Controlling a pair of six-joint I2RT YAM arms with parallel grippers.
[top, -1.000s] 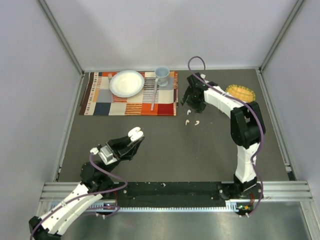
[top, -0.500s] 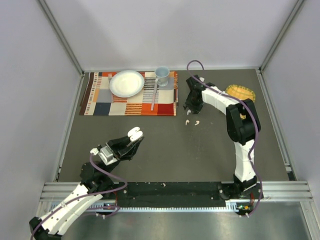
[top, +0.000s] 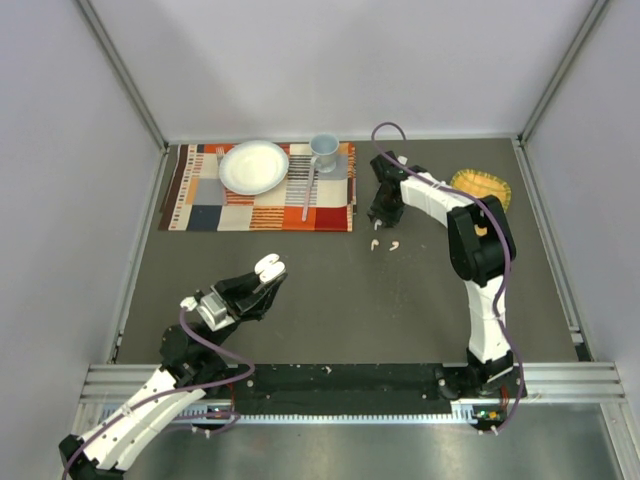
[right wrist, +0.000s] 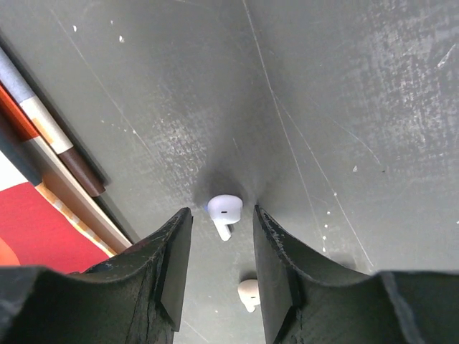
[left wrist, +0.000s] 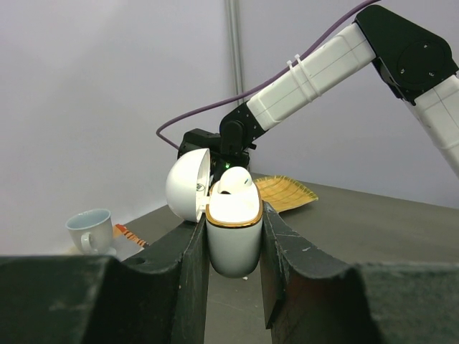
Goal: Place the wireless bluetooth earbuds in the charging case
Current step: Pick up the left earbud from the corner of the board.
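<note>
My left gripper (top: 266, 272) is shut on a white charging case (left wrist: 233, 233) with a gold rim, held above the table's near left. Its lid (left wrist: 188, 185) stands open and one earbud (left wrist: 234, 180) sits in it. At the far middle, my right gripper (top: 381, 216) points down at the table. Its jaws are narrowed but open, with a white earbud (right wrist: 224, 210) lying on the table between the fingertips and a gap on each side. Another earbud (right wrist: 249, 292) lies nearer the wrist, by the right finger. From above, two earbuds (top: 374, 244) (top: 394, 244) show just in front of that gripper.
A striped placemat (top: 200, 205) at the far left carries a white plate (top: 253, 165), a pale blue cup (top: 323, 150) and a knife (top: 309, 190). Its edge (right wrist: 50, 154) runs just left of my right fingers. A yellow woven dish (top: 481, 185) sits far right. Walls enclose the table.
The right gripper's jaws have drawn in from wide open to narrow around the earbud, and the arm has shifted slightly left. The left arm and case have not moved.
</note>
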